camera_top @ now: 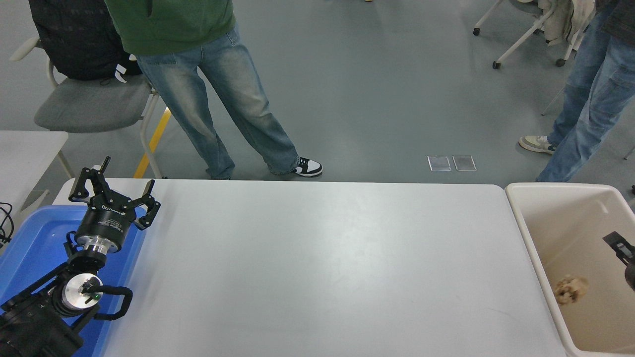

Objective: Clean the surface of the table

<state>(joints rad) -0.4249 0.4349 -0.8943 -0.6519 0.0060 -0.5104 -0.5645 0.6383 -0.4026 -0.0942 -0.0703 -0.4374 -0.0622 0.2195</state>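
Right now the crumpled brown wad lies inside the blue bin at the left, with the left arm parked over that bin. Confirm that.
Not quite. The head view shows the crumpled brown wad lying in the beige bin at the right, not the blue bin. The rest holds: the left gripper is parked over the blue bin.

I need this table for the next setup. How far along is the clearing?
Nearly done. The table surface shows nothing left on it. A crumpled brown scrap lies in the beige bin, below the right gripper. The left gripper sits parked over the blue bin. What remains: withdrawing the right arm.
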